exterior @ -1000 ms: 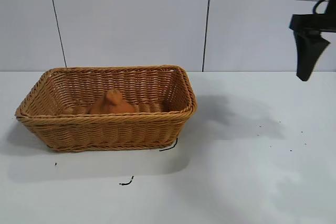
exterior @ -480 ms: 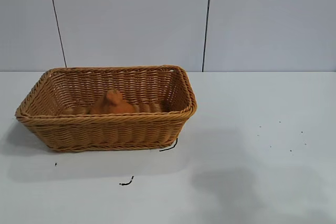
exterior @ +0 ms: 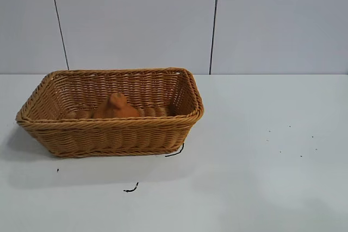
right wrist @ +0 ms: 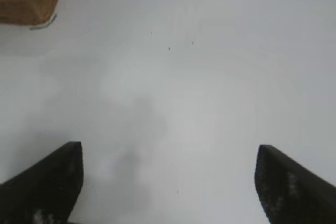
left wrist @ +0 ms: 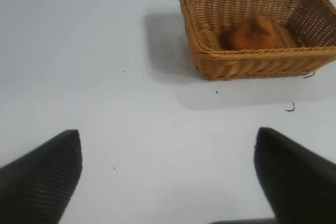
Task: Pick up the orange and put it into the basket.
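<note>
White table runs under a pale panelled wall. At the left, the basket holds the orange, settled on its floor near the front wall. The left gripper hangs parked, jaws wide, gripping nothing. The right gripper, over bare table well right of the basket, is spread wide and empty. Judging by this, placement looks done; retreating well means keeping clear of the rim.

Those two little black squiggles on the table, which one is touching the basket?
The upper squiggle, curling out from under the basket's front right corner. The other squiggle lies alone on the bare table, farther toward the front.
</note>
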Available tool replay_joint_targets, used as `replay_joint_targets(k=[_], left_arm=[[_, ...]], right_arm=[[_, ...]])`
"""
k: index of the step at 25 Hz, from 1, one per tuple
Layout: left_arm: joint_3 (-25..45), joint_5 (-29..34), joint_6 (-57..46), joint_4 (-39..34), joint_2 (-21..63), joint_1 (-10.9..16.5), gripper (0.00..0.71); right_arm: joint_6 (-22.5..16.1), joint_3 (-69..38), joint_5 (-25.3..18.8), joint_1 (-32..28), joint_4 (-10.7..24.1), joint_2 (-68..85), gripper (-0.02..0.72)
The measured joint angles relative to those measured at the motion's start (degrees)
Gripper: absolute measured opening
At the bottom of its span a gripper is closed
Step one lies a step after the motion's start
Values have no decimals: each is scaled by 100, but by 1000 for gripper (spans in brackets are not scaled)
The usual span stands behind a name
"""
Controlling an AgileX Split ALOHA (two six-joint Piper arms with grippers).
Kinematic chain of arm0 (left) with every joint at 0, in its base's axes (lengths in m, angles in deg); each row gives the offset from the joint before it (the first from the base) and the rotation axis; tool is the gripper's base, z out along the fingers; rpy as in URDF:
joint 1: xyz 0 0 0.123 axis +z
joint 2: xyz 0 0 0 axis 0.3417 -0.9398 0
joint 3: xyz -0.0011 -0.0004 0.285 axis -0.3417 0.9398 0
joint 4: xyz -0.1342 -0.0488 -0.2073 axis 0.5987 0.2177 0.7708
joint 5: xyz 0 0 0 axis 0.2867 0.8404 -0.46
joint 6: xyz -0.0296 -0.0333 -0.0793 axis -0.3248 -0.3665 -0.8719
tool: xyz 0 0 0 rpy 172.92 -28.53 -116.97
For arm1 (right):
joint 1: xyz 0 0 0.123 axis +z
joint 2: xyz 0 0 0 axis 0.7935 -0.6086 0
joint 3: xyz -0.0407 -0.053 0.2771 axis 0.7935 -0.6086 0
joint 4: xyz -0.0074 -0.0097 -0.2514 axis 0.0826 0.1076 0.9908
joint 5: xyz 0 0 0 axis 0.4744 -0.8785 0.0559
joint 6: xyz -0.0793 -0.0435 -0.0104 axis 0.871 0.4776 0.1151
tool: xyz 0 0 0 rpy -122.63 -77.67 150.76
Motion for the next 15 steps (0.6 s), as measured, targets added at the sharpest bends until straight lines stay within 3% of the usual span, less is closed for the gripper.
replay_joint_targets(k=[15], left_arm=[[0,0,0,0,0,0,639]], right_arm=[[0,0,-4,0,0,1258,635]])
